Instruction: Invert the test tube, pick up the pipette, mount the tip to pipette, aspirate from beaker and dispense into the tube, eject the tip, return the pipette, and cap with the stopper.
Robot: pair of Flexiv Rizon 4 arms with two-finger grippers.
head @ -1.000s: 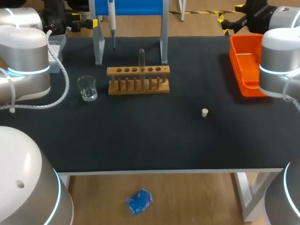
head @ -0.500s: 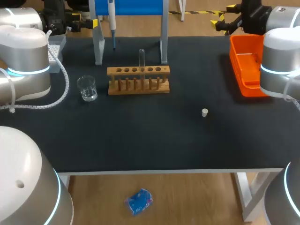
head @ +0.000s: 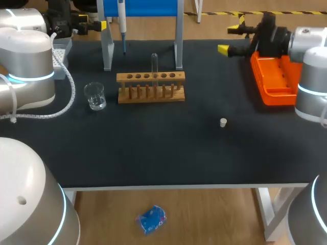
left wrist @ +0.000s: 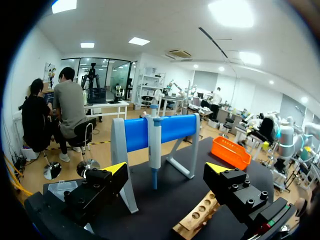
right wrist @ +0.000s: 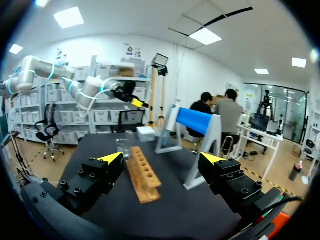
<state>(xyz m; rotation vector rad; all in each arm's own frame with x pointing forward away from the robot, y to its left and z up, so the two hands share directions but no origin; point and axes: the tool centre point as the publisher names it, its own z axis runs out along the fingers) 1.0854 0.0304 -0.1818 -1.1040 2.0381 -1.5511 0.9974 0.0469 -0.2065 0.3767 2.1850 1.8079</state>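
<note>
Worktop: the dark worktop [head: 163, 153] fills the middle of the head view, its near edge running across the lower part of the frame.
Test tube: the test tube [head: 154, 64] stands upside down in a middle hole of the wooden rack [head: 150, 88], upper centre of the frame.
Pipette: the pipette [head: 121, 23] hangs tip down on the blue stand [head: 140, 7] at the far edge, just behind the rack.
Beaker: the glass beaker [head: 95, 96] sits just beside the rack's left end.
Stopper: the small white stopper [head: 223, 122] stands right of centre, well apart from the rack, the bin and the near edge.
Tip box: the tip box [head: 61, 50] lies at the far left edge.
Bin: the orange bin [head: 271, 76] lies along the right edge.
Left end effector: the left end effector [left wrist: 166, 168] is released, fingers spread wide; it sits beyond the worktop's far left corner, facing the pipette and stand.
Right end effector: the right end effector [head: 229, 40] is released, fingers spread wide; it hangs over the far edge, at the bin's far left corner, pointing toward the stand.
</note>
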